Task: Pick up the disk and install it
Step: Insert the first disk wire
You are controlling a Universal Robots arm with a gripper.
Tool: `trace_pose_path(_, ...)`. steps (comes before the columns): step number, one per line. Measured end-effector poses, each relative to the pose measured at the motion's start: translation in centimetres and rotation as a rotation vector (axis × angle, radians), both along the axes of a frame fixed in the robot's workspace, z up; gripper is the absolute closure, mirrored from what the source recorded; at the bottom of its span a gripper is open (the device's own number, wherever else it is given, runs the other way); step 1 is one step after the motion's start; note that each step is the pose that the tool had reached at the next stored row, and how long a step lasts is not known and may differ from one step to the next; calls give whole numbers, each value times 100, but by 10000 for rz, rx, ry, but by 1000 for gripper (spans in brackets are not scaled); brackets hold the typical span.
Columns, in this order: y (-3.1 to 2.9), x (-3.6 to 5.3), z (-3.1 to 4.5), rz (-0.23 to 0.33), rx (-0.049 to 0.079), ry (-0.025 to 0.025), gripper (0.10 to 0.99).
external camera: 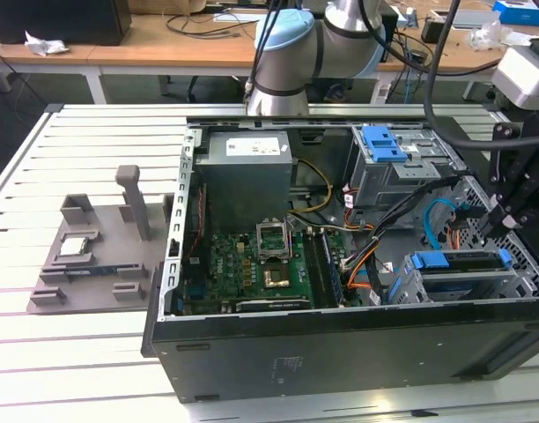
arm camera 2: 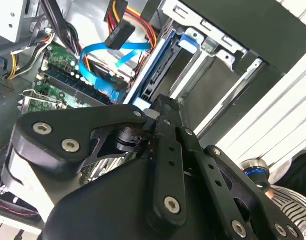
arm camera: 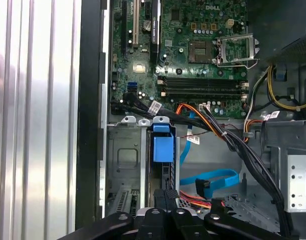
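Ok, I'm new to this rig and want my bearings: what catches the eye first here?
The open computer case on the slatted table, its green motherboard exposed. At the exterior view's right, the black hand hangs over the drive cage, where the blue-framed disk sits in a slot.

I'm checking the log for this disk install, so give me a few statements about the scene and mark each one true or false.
1. The computer case lies open, with the motherboard exposed. True.
2. A small square processor chip rests on the grey fixture tray outside the case. True.
3. The pincer is over the grey fixture tray. False: it is at the drive cage, right by the disk.
4. The disk, in its blue carrier, stands in a slot of the drive cage. True.
5. A cooler covers the processor socket. False: the socket is uncovered.
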State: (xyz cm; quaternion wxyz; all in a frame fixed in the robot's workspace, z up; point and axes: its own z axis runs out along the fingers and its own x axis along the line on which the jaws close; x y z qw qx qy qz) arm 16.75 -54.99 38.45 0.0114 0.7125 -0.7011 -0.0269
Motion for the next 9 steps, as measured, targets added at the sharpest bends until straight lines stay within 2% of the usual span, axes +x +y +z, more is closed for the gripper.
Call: trace_pose_path(9,2,149,-1,0,0,0,980)
